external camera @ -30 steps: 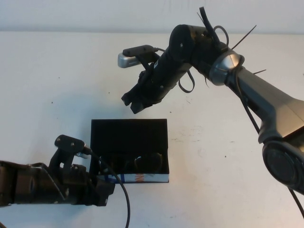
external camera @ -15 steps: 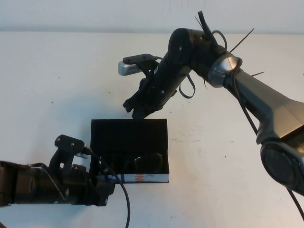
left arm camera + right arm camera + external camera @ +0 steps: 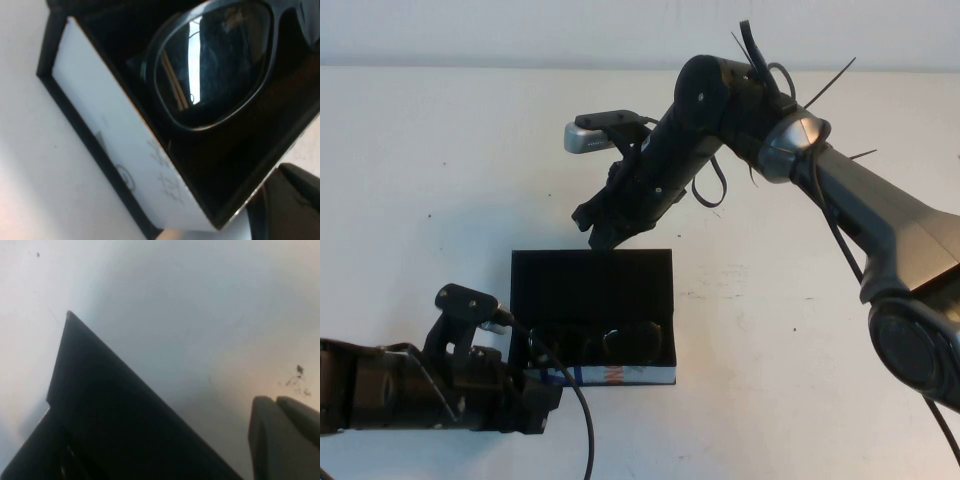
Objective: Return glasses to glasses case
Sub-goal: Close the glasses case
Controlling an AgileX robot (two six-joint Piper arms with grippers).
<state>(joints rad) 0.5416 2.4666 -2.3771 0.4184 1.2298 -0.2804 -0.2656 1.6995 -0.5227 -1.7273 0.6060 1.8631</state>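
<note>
The glasses case (image 3: 590,283) lies open in the middle of the table, its black flap lid laid back away from me and its white printed front edge (image 3: 620,374) toward me. The dark glasses (image 3: 610,343) lie inside it; one lens (image 3: 215,65) fills the left wrist view behind the white edge (image 3: 115,145). My left gripper (image 3: 542,395) rests at the case's front left corner. My right gripper (image 3: 598,230) hovers just above the lid's far edge, shut and empty; its fingertips (image 3: 265,410) show closed together beside the lid (image 3: 115,430).
The white tabletop (image 3: 440,180) surrounds the case. My right arm (image 3: 840,190) reaches in from the right, with loose cable ties sticking out near its elbow. My left arm (image 3: 400,390) lies low along the front left.
My right gripper has shifted slightly left and down toward the lid's far edge. The left arm, case and glasses have not moved.
</note>
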